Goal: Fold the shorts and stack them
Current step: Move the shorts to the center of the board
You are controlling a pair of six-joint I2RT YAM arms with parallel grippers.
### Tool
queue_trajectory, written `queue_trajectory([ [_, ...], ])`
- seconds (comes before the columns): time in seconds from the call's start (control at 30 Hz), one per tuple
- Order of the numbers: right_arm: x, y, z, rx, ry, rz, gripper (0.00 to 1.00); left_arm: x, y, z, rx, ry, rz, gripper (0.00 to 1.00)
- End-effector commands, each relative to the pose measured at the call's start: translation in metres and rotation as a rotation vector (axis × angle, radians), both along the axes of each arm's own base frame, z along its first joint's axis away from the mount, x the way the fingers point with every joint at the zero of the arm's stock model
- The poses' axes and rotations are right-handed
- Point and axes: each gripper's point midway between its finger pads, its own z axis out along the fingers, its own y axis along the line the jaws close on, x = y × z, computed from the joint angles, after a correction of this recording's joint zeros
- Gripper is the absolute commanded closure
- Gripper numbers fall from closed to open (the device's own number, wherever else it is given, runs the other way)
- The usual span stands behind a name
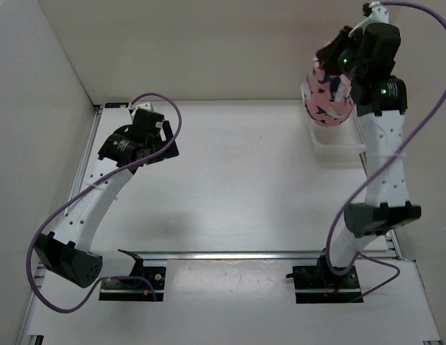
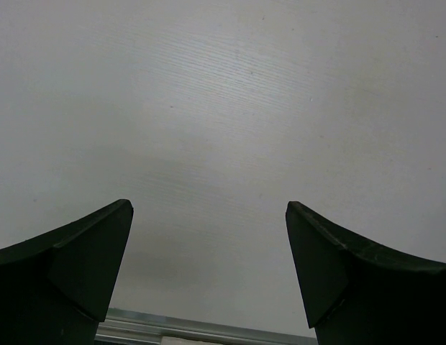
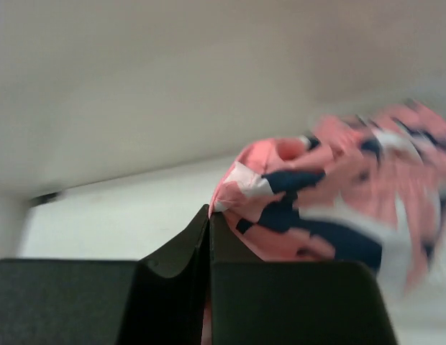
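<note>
Top external view: the shorts [image 1: 325,97] hang as a crumpled bundle directly above the white basket [image 1: 331,152], lifted clear of the bench [image 1: 237,187]. The right fingers [image 3: 187,251] are clenched tight, pinching an edge of the fabric at their tips. The bundle spills to the right of the fingers in the wrist view, blurred, with no readable long axis. The left fingers [image 2: 86,244] are spread wide and grasp nothing, over bare bench well apart from the basket. Any spreading out likely falls to the right arm first. What the basket holds I cannot tell, since bundle and arm cover it.
</note>
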Motion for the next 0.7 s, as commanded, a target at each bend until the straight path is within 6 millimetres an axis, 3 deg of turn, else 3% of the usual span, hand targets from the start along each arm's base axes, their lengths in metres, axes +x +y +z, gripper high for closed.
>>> queue_trajectory([
  [0.0, -0.081, 0.094, 0.1, -0.018, -0.296, 0.422, 1.0, -0.013, 0.007, 0.013, -0.065, -0.027, 0.027, 0.01],
  [0.03, -0.112, 0.121, 0.118, -0.021, -0.368, 0.533, 1.0, -0.017, 0.015, 0.01, -0.085, -0.021, 0.045, 0.01],
  [0.07, -0.119, 0.139, 0.097, -0.045, -0.335, 0.608, 1.0, -0.016, 0.016, 0.01, -0.105, -0.028, 0.046, 0.01],
  [0.1, -0.149, 0.162, 0.096, -0.044, -0.351, 0.7, 1.0, -0.019, 0.016, 0.009, -0.123, -0.021, 0.041, 0.01],
  [0.13, -0.163, 0.177, 0.082, -0.049, -0.334, 0.777, 1.0, -0.017, 0.025, 0.006, -0.119, -0.014, 0.07, 0.01],
  [0.17, -0.163, 0.192, 0.03, -0.06, -0.22, 0.823, 1.0, -0.018, 0.03, 0.01, -0.131, -0.029, 0.094, 0.01],
  [0.2, -0.177, 0.197, 0.014, -0.062, -0.197, 0.839, 1.0, -0.02, 0.037, 0.007, -0.126, -0.016, 0.113, 0.01],
  [0.23, -0.19, 0.214, -0.014, -0.047, -0.131, 0.877, 0.98, -0.02, 0.048, 0.006, -0.123, -0.008, 0.152, 0.01],
  [0.27, -0.196, 0.223, -0.042, -0.028, -0.069, 0.897, 0.84, -0.022, 0.054, 0.008, -0.121, -0.004, 0.171, 0.01],
  [0.3, -0.215, 0.238, -0.106, 0.015, 0.111, 0.952, 0.54, -0.021, 0.064, 0.009, -0.098, -0.013, 0.207, 0.01],
  [0.33, -0.23, 0.247, -0.132, 0.027, 0.181, 1.005, 0.2, -0.022, 0.07, 0.013, -0.087, -0.019, 0.228, 0.01],
  [0.37, -0.241, 0.251, -0.154, 0.025, 0.241, 1.025, 0.04, -0.02, 0.074, 0.016, -0.08, -0.017, 0.234, 0.01],
  [0.4, -0.262, 0.257, -0.186, 0.009, 0.334, 1.05, 0.0, -0.022, 0.077, 0.018, -0.061, -0.013, 0.234, 0.01],
  [0.43, -0.269, 0.256, -0.194, 0.001, 0.36, 1.045, 0.0, -0.021, 0.075, 0.015, -0.065, -0.002, 0.228, 0.01],
  [0.5, -0.263, 0.241, -0.199, -0.046, 0.368, 0.953, 0.0, -0.021, 0.07, 0.017, -0.077, 0.0, 0.189, 0.01],
  [0.57, -0.25, 0.222, -0.199, -0.062, 0.372, 0.868, 0.0, -0.017, 0.047, 0.017, -0.124, -0.007, 0.101, 0.01],
  [0.63, -0.231, 0.193, -0.202, -0.063, 0.392, 0.744, 0.1, -0.023, 0.023, 0.006, -0.155, 0.036, -0.005, 0.01],
  [0.67, -0.225, 0.182, -0.206, -0.062, 0.417, 0.692, 0.26, -0.025, 0.012, 0.003, -0.17, 0.046, -0.055, 0.01],
])
